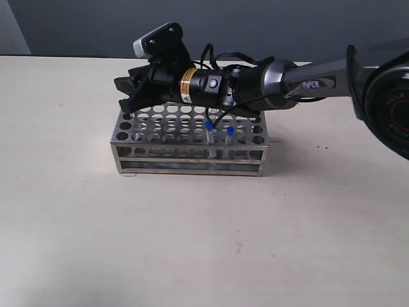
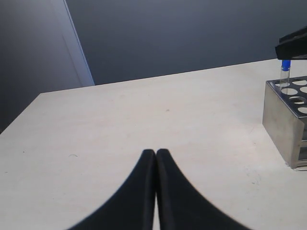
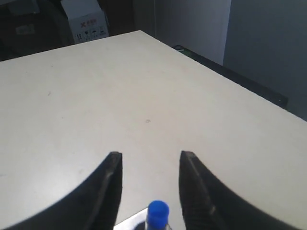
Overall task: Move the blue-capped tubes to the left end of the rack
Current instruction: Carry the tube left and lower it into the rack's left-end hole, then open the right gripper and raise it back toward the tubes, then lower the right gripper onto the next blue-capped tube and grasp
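Observation:
The steel rack (image 1: pixel 189 151) stands mid-table. Two blue-capped tubes (image 1: pixel 209 128) (image 1: pixel 230 132) sit side by side in its front row, right of centre. My right gripper (image 1: pixel 126 101) reaches across from the right and hovers over the rack's left end. In the right wrist view this gripper (image 3: pixel 149 155) is open, and a third blue-capped tube (image 3: pixel 158 213) stands between its fingers, touching neither. That tube (image 2: pixel 286 72) sits in a far corner hole of the rack (image 2: pixel 280 120). Any fourth tube is hidden. My left gripper (image 2: pixel 156 152) is shut and empty over bare table, left of the rack.
The right arm (image 1: pixel 307 82) stretches over the rack's back rows from the right edge. A white cardboard box (image 3: pixel 85 21) stands beyond the left table edge. A dark wall runs behind the table.

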Robot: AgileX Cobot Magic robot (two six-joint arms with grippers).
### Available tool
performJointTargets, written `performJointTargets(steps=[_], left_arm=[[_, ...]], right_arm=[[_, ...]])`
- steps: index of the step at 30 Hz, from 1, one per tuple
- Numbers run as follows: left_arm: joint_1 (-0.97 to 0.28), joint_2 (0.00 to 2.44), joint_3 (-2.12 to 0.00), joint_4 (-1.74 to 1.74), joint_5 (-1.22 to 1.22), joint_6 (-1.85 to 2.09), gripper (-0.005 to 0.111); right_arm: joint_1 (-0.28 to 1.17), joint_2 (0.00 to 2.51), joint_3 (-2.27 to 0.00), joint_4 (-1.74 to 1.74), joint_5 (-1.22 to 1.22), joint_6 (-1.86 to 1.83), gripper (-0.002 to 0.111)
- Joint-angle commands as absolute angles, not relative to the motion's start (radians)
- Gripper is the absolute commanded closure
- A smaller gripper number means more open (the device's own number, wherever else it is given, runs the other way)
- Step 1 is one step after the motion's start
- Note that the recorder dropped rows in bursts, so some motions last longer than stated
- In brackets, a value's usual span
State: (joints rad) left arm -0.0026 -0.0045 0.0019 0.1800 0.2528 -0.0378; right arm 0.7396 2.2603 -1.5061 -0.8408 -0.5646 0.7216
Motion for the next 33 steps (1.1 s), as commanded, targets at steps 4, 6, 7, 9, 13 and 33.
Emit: performJointTargets(steps=[4, 6, 7, 9, 13, 33], left_arm=[[-0.009, 0.0, 0.0, 0.178, 0.239, -0.041, 0.106], [-0.009, 0.0, 0.0, 0.178, 0.239, -0.041, 0.106], [-0.009, 0.0, 0.0, 0.178, 0.239, -0.041, 0.106], [-0.009, 0.0, 0.0, 0.178, 0.239, -0.041, 0.106], [-0.009, 0.0, 0.0, 0.178, 0.239, -0.041, 0.106], [-0.009, 0.0, 0.0, 0.178, 0.239, -0.041, 0.106]], right_arm=[[0.646, 2.036, -1.478, -1.051, -0.522, 0.871, 0.07], [0.607, 1.986, -1.448, -1.111, -0.518, 0.919, 0.07], [0.58, 1.96, -1.427, -1.139, -0.518, 0.942, 0.07], [0.543, 1.933, -1.378, -1.159, -0.543, 0.958, 0.07], [0.471, 1.919, -1.243, -1.161, -0.661, 0.958, 0.07], [0.449, 2.024, -1.088, -1.029, -0.693, 0.751, 0.07]])
